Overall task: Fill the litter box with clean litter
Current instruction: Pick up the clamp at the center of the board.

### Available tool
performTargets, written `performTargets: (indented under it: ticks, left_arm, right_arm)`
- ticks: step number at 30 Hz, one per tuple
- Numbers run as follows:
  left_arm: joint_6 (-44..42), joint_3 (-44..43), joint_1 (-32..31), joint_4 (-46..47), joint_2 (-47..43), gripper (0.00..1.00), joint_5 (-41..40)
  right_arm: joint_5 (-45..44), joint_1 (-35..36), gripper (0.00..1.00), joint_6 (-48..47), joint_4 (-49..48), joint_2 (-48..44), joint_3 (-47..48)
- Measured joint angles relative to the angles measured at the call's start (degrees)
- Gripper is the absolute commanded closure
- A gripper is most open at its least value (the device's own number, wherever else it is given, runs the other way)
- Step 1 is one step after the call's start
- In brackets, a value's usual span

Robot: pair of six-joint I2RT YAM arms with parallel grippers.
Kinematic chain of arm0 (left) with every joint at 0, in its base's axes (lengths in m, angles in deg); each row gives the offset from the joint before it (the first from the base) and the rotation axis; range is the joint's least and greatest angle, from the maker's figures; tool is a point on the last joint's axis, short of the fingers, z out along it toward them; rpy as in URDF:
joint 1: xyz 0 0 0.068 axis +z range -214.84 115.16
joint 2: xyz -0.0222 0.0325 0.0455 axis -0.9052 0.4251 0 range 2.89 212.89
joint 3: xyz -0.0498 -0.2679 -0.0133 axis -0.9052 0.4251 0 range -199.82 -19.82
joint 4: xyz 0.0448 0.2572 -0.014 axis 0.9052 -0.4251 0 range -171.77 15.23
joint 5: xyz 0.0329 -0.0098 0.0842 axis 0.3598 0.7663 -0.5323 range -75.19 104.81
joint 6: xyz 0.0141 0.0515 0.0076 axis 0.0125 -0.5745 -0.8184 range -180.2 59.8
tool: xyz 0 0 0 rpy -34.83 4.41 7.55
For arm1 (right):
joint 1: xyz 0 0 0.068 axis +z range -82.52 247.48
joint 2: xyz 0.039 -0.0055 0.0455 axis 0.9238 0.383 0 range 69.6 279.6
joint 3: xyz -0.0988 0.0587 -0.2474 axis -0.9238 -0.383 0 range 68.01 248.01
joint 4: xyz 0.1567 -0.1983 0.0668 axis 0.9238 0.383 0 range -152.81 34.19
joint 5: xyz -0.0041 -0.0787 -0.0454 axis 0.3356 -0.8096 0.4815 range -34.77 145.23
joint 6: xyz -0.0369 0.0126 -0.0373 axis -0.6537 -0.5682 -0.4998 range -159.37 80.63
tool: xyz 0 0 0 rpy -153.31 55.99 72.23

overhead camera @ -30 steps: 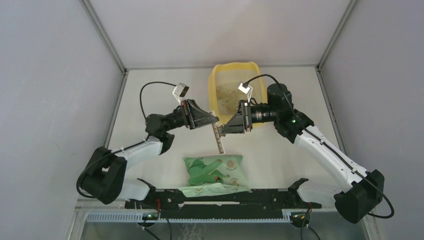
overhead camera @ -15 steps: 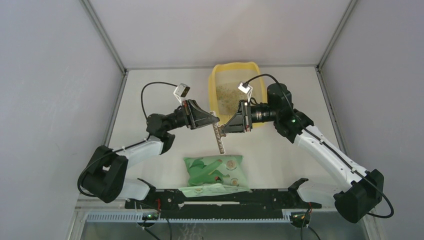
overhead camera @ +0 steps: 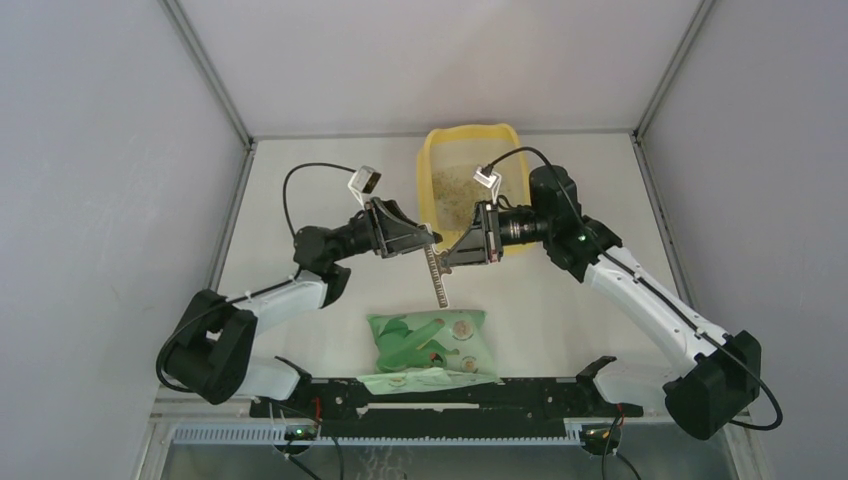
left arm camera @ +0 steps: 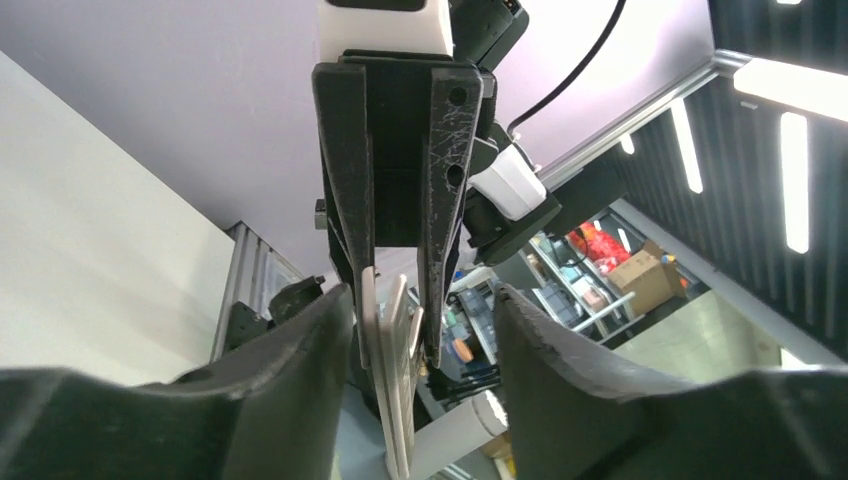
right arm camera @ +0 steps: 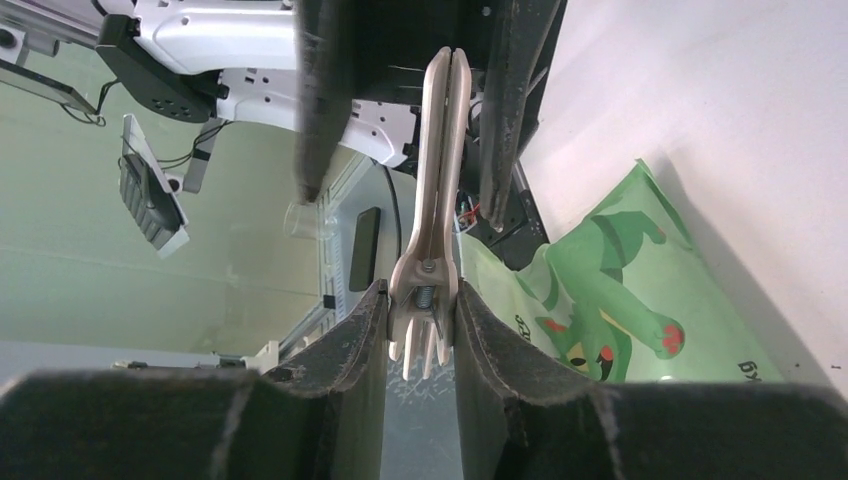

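The yellow litter box (overhead camera: pixel 430 150) stands at the back centre with a speckled layer of beige clean litter (overhead camera: pixel 452 186) inside. In front of it both grippers meet over the table. My right gripper (overhead camera: pixel 447 257) is shut on the spring end of a pale long bag clip (overhead camera: pixel 437 280); in the right wrist view (right arm camera: pixel 422 300) its fingers press the clip's (right arm camera: pixel 438 170) hinge. My left gripper (overhead camera: pixel 428 243) is open, its jaws wide on either side of the clip's (left arm camera: pixel 395 380) other end in the left wrist view (left arm camera: pixel 422 300). No scoop shows.
A light green printed bag (overhead camera: pixel 430 345) with a frog picture lies flat near the front edge, below the clip; it also shows in the right wrist view (right arm camera: pixel 600 290). A black rail (overhead camera: pixel 440 395) runs along the near edge. Grey walls enclose the table.
My right arm has edged slightly to the left. The clip and the left gripper stay about where they were.
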Motion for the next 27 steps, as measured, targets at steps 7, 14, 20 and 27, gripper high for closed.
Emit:
performTargets:
  ticks: [7,14,20,27]
  left_arm:
    - [-2.01,-2.03,1.05,-2.43,-1.97,0.00,0.07]
    - [-7.50,-1.99,1.36,-9.29,-5.46,0.00,0.15]
    - [-12.83,-1.86,1.05,-16.02,-7.96,0.08,-0.09]
    - [-15.41,-1.86,0.68,-18.91,-8.09,0.83,-0.11]
  right_arm:
    - [0.72,-1.90,1.00,0.15,0.31,0.22,0.00]
    - [2.19,-2.60,1.00,1.68,-0.63,0.22,0.00]
    - [3.61,-2.34,1.00,6.36,-6.51,1.75,0.00]
    - [3.69,-2.16,1.00,9.16,-9.35,2.93,0.00]
